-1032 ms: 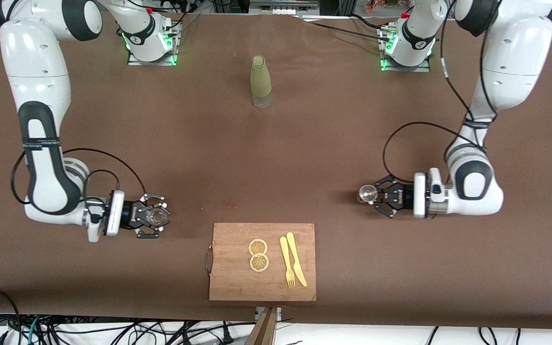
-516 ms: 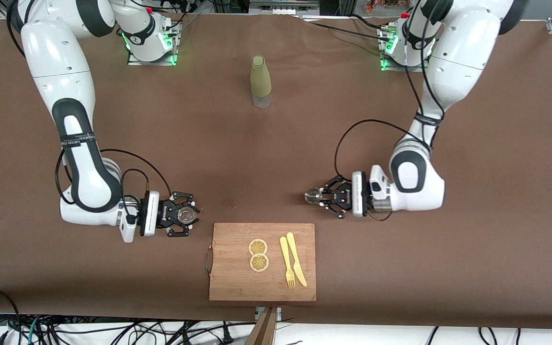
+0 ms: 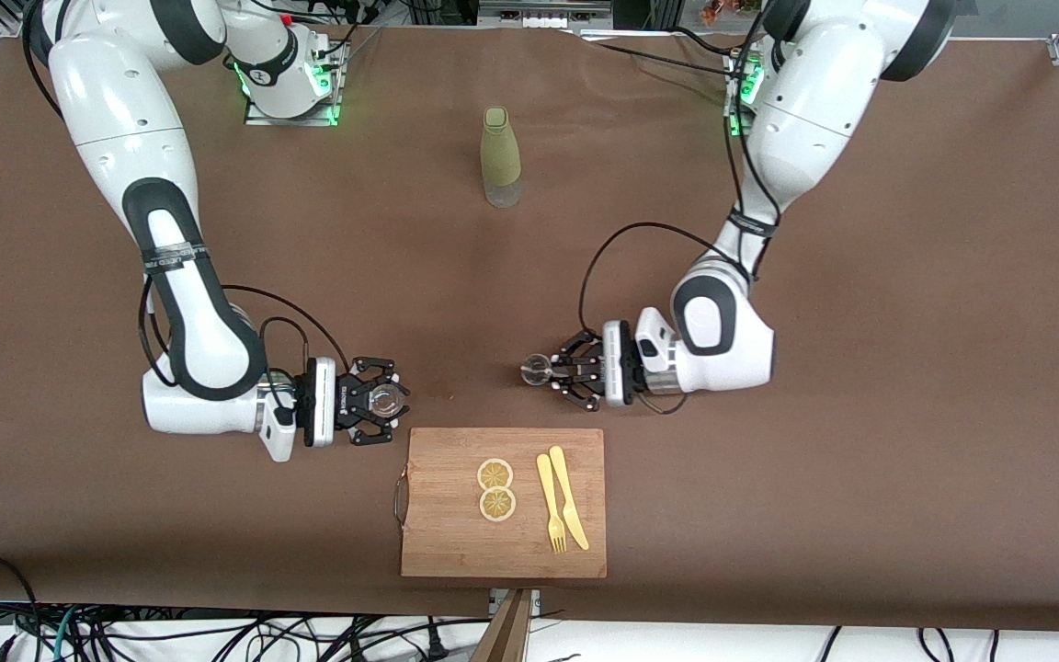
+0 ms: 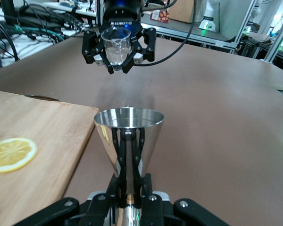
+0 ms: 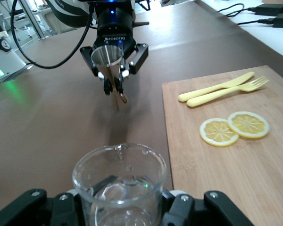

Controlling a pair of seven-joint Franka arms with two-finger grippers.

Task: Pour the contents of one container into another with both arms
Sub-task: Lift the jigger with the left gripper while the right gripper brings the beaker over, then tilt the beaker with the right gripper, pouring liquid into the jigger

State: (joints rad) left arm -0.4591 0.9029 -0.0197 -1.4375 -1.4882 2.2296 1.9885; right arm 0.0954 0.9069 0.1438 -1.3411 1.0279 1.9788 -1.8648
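My right gripper (image 3: 381,402) is shut on a small clear glass beaker (image 3: 387,400), held upright a little above the brown table, beside the cutting board's corner toward the right arm's end. In the right wrist view the beaker (image 5: 120,174) fills the space between the fingers (image 5: 181,209). My left gripper (image 3: 555,371) is shut on a polished steel cone-shaped measuring cup (image 3: 537,370), upright over the table by the board's edge. The left wrist view shows the cup (image 4: 148,134) in the left gripper (image 4: 129,176). The two vessels face each other, apart.
A wooden cutting board (image 3: 442,542) lies near the front edge, carrying two lemon slices (image 3: 496,489) and a yellow fork and knife (image 3: 562,496). A green bottle (image 3: 500,156) stands upright mid-table between the arm bases.
Both arms have swung inward toward the middle of the table, each carrying its vessel. The gap between beaker and steel cup has shrunk greatly.
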